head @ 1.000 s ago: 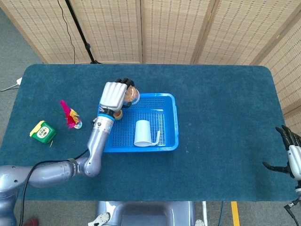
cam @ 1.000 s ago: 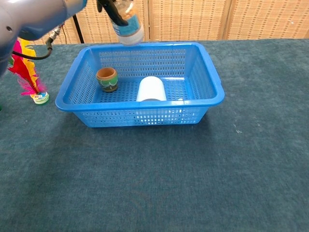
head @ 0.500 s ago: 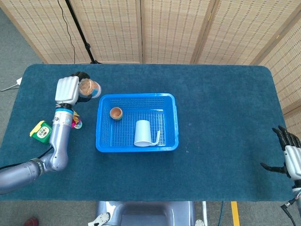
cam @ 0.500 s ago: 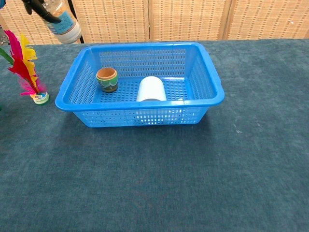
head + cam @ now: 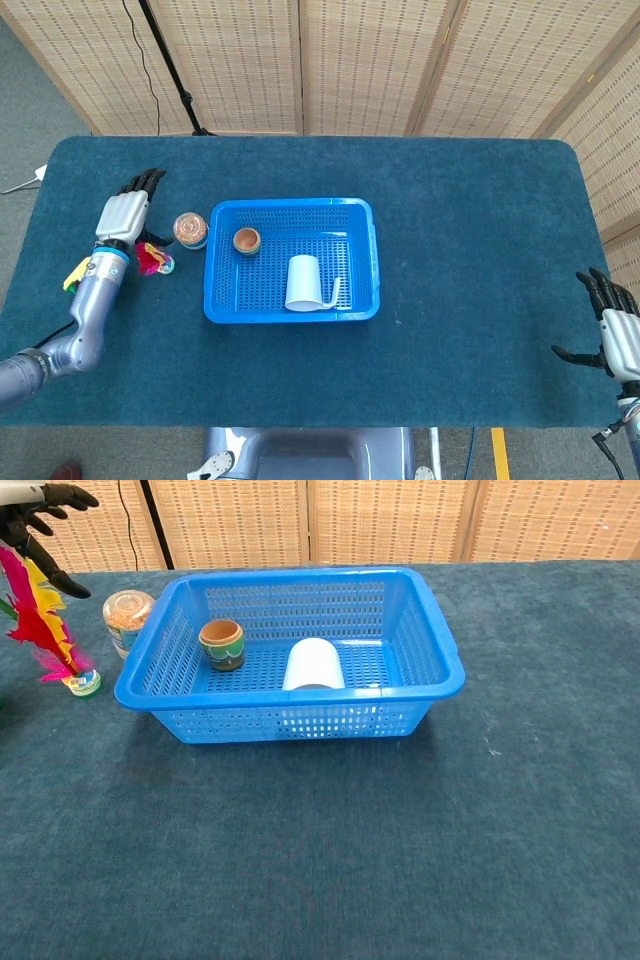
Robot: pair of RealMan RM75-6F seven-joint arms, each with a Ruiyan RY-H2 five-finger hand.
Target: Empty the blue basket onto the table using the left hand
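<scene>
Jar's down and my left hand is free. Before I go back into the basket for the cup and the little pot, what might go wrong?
1. The jar stands right beside the blue basket, between it and the left hand; swinging back could topple it.
2. The feather shuttlecock stands just under that hand and may get brushed.
3. The white cup lies on its side and may roll as fingers close; the small pot sits near the basket wall, leaving little finger room.

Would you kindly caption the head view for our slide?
Left hand open beside the jar standing left of the blue basket, which holds a small pot and white mug.
</scene>
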